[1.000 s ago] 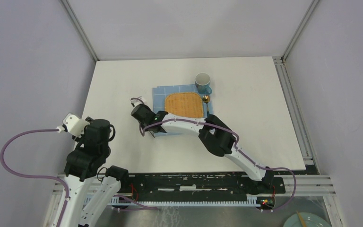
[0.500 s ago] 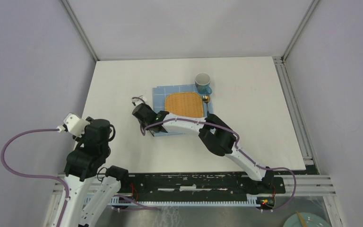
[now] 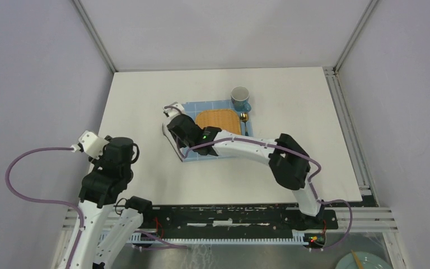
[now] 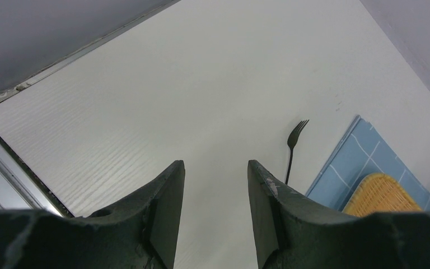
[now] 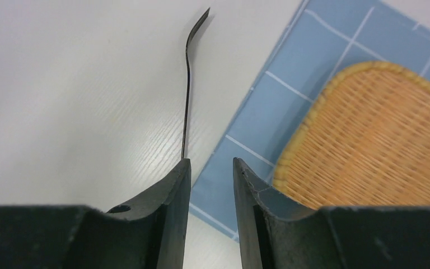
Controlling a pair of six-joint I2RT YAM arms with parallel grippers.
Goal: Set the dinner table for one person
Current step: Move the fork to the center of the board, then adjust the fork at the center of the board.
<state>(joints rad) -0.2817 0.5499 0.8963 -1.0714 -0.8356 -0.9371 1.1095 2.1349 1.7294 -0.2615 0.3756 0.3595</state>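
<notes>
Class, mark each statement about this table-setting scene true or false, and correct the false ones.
1. The fork lies on the blue checked cloth. False: it lies on the bare white table, just beside the cloth's left edge.
2. The woven tray sits on the cloth. True.
3. The right gripper is shut on the fork. False: its jaws stand apart with nothing between them, and the fork lies on the table ahead of it.
4. The mug stands at the cloth's far right corner. True.
5. The left gripper holds the spoon. False: it is open and empty, and the spoon lies right of the tray.
</notes>
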